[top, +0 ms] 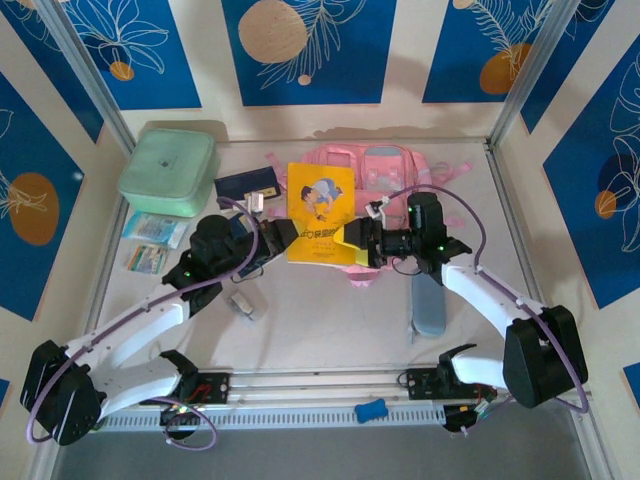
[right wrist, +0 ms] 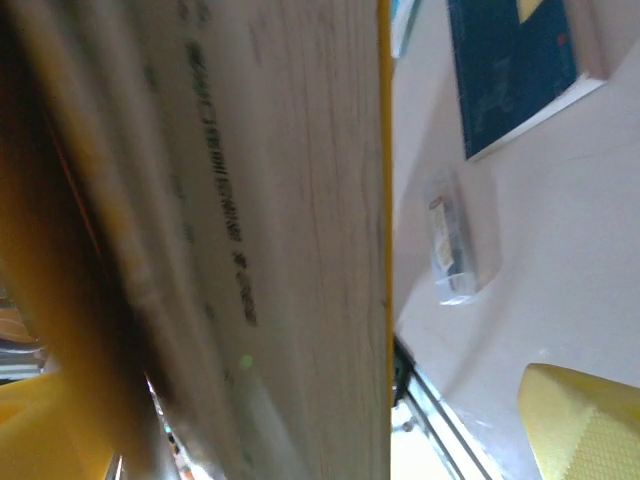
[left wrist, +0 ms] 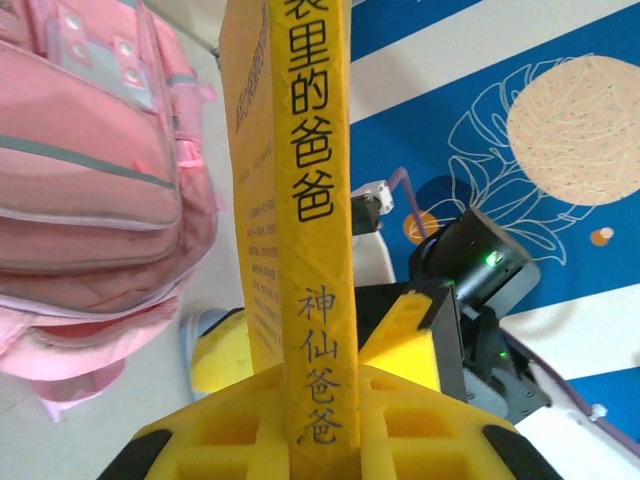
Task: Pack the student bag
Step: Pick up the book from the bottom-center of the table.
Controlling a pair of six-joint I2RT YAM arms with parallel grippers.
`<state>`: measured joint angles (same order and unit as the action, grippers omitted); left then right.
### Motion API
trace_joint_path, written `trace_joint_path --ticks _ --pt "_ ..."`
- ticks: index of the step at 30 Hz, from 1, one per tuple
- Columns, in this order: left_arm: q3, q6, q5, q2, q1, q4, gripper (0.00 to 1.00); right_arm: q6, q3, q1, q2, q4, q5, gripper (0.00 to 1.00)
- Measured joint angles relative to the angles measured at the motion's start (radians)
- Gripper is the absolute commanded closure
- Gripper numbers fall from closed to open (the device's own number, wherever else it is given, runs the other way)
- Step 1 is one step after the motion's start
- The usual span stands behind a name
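The student bag (top: 395,165) is coloured pink and trimmed in grey-blue. A yellow book (top: 320,212) is printed with black characters down its spine. At ten o'clock a mint-green box (top: 168,172) and a navy book (top: 246,187) are seen. The walls (top: 310,50) are panelled blue, patterned with white leaves and tan discs.

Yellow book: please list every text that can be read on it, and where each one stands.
"里的爸爸": upper spine of the yellow book; the character above it is cut off.
"神仙爸爸": lower on that spine.
Small print on the cover beside the spine: too small to read.
Front cover title, top view: too small.
Print on the book, right wrist view: blurred.
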<state>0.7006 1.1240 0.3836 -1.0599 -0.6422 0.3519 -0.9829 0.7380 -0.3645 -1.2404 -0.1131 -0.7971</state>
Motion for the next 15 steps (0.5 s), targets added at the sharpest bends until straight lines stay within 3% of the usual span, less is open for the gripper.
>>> trace_joint_path --ticks 4,8,11,15 --pt "0.005 0.003 -0.011 -0.01 -0.011 0.013 1.0 -0.101 -0.002 -0.036 0.014 -0.142 -0.006 0.01" --pt "0.018 -0.022 -0.055 -0.005 -0.014 -0.051 1.0 -0.132 -0.001 -0.034 0.078 -0.174 0.0 0.02" --pt "0.019 -0.037 -0.072 0.004 -0.015 -0.089 1.0 -0.109 0.02 -0.032 0.116 -0.113 0.014 0.12" --pt "0.024 -0.053 -0.083 0.004 -0.015 -0.116 1.0 -0.078 0.046 -0.031 0.117 -0.043 0.038 0.34"
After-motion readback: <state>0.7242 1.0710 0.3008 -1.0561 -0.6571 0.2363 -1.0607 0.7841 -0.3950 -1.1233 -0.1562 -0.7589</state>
